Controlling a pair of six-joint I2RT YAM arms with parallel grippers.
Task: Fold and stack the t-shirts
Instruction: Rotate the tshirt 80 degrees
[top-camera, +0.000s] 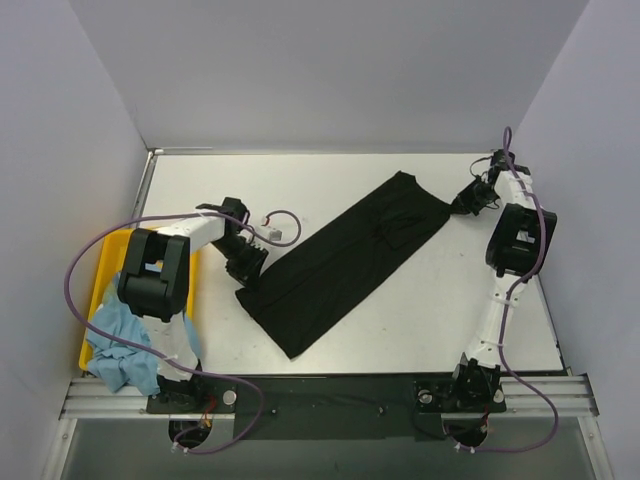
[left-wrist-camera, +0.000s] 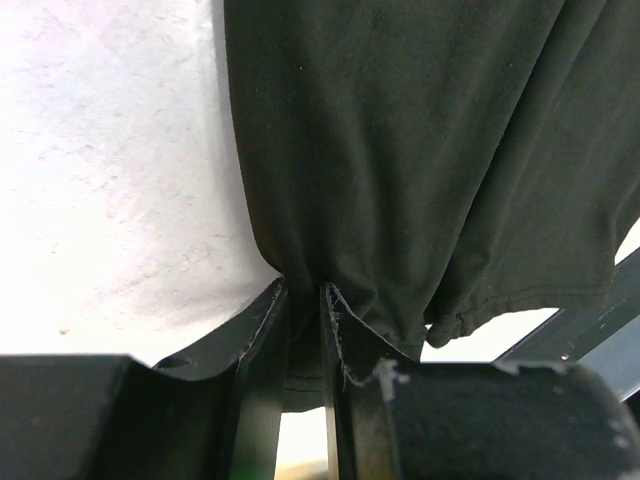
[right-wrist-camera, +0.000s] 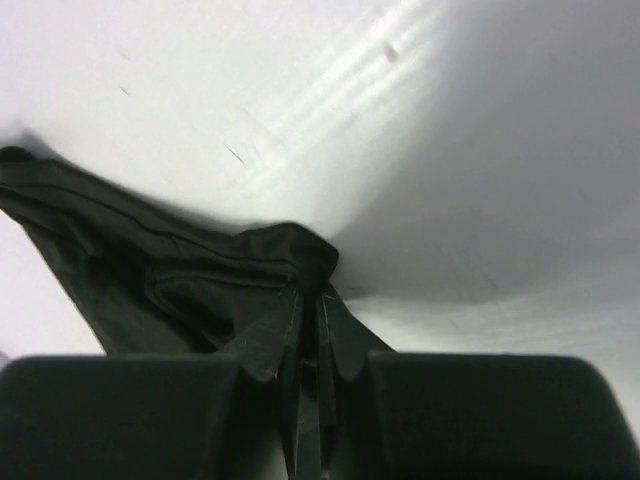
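The black t-shirt (top-camera: 345, 260) lies as a long narrow strip running diagonally across the white table, from near left to far right. My left gripper (top-camera: 248, 268) is at its near-left corner. In the left wrist view the gripper (left-wrist-camera: 305, 298) has its jaws pinched on a gathered fold of black cloth (left-wrist-camera: 420, 150). My right gripper (top-camera: 462, 205) is at the shirt's far-right corner, and its wrist view shows it (right-wrist-camera: 312, 292) shut on a bunched tip of the black cloth (right-wrist-camera: 170, 270). The light blue t-shirt (top-camera: 120, 345) sits crumpled in the tray at the near left, partly behind the left arm.
A yellow tray (top-camera: 100, 275) lies along the table's left edge, holding the blue shirt. White table surface (top-camera: 440, 300) shows to the right of and below the black shirt. Grey walls close in the back and both sides. A purple cable loops by the left arm.
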